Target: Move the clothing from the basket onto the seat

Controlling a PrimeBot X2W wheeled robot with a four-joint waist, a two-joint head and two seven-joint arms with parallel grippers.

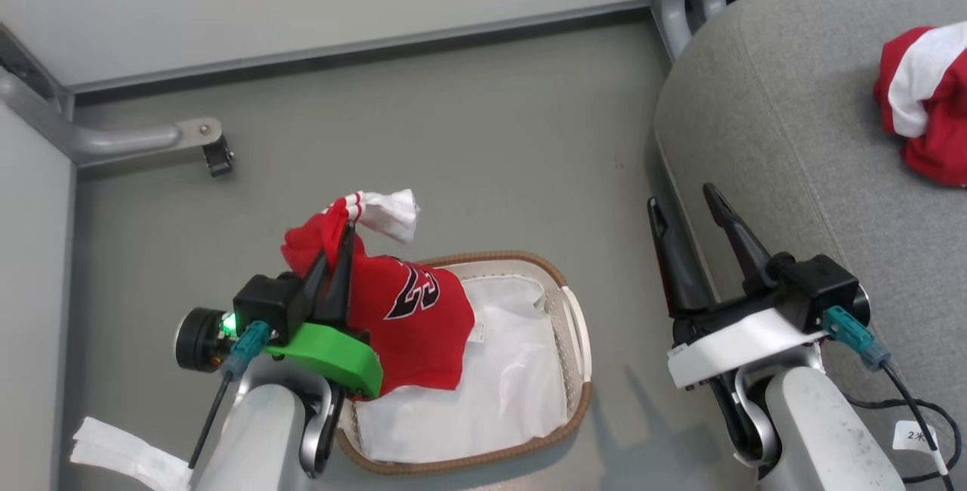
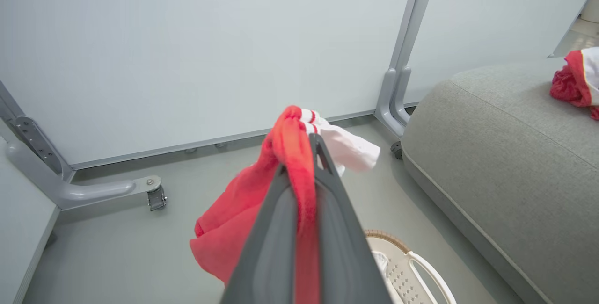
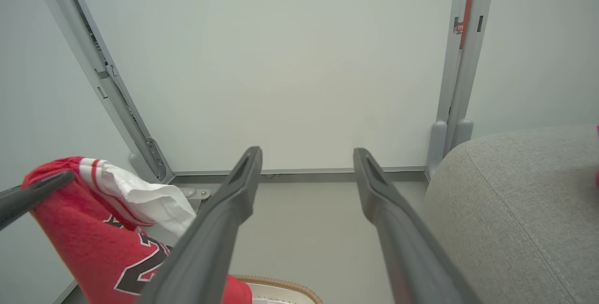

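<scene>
Cloth hangs from the left gripper (image 1: 346,238), whose two dark fingers are clenched on a bunched fold of a red jersey (image 1: 415,317). A white cuff with red stripes flops out past the fingertips. The rest of the jersey drapes from that pinch, its long axis running from the fingertips down toward the basket (image 1: 578,325), black-and-white numerals facing up. Seen from above, its lower hem overlaps the white liner (image 1: 514,393), and I cannot tell whether it hangs clear of the rim or rests on it. The basket sits on the floor (image 1: 453,136), and apart from the liner I see nothing else in it.

The couch (image 1: 793,136) lies to the robot's right of the held jersey, well apart from it, with open floor and the right arm between. The carry looks to me like a lift that keeps the hanging cloth over the basket. The right gripper (image 1: 681,200) is nearer the couch, just beside its rounded edge, but its fingers are spread wide with nothing between them. The left arm has the load.

A second garment (image 1: 925,113), red and white, lies crumpled on the couch, far to the right. The jersey looks soft and limp, likely to swing and trail.
</scene>
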